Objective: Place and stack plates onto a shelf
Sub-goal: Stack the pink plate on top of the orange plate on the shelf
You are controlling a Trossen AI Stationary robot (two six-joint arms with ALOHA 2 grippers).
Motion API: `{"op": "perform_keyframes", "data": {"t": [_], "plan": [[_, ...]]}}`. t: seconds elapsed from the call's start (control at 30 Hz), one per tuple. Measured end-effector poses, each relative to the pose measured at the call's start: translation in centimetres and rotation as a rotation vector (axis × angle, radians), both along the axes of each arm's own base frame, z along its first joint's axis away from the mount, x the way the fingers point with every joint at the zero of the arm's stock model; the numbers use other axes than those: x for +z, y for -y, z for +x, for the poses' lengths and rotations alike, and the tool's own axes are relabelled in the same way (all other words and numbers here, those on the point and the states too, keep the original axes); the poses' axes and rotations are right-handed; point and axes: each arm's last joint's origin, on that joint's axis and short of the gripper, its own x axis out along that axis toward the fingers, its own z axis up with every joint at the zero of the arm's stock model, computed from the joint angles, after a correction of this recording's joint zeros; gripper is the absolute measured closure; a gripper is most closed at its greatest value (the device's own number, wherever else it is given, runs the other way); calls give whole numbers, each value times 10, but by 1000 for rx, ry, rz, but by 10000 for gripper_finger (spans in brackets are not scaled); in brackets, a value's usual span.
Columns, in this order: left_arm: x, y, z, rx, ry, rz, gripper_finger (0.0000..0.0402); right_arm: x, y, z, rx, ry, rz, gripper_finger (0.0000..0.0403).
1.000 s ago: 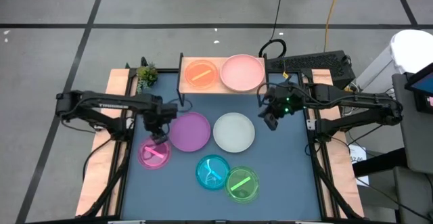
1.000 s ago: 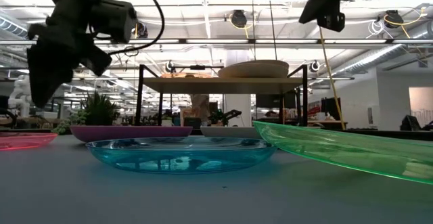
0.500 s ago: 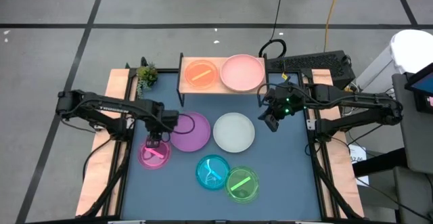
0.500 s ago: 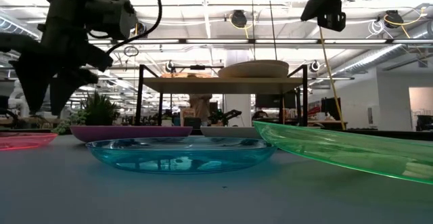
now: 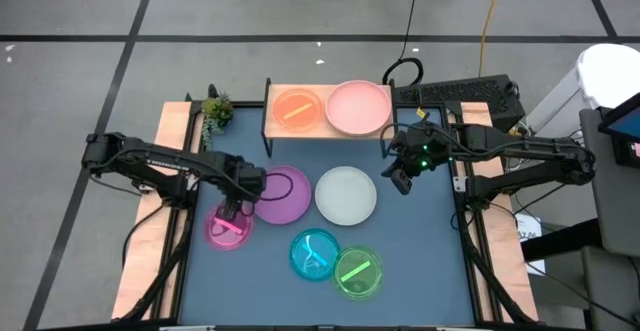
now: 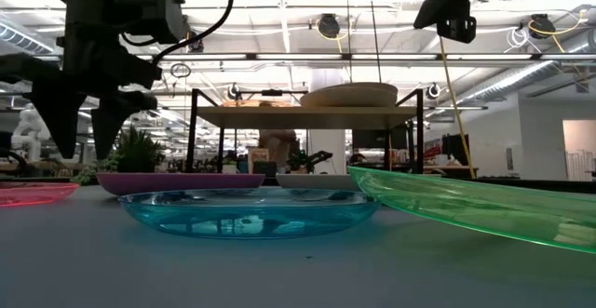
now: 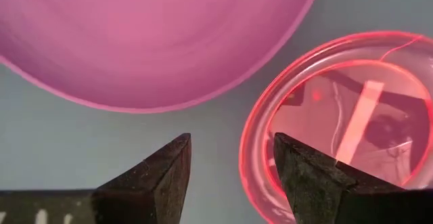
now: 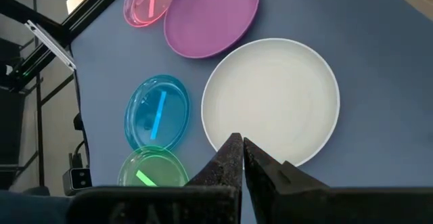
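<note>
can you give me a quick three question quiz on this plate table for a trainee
1. True or false: the round opaque white plate already sits on the light-wood shelf.
2. Which plate is the left claw over? A) translucent pink plate B) translucent blue plate C) translucent green plate
3. Fill in: the right claw, beside the white plate, is ____ (open or shut).

Key
1. False. It lies on the table; the shelf holds the translucent orange plate and the opaque pale pink plate.
2. A. Its fingers are open at that plate's rim, beside the opaque purple plate.
3. shut
</note>
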Motion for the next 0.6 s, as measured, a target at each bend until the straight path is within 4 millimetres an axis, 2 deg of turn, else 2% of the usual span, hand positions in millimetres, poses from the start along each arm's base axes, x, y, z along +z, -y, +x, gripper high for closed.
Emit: {"op": "perform_keyframes", "data": {"t": [0.3,0.6], "plan": [[-5,-1,-3,-25,-22,-46,186,0,-6,0,52,3,-24,403],[-19,-8,2,11,-100,-52,186,0,-6,1,78,6,-52,403]]}}
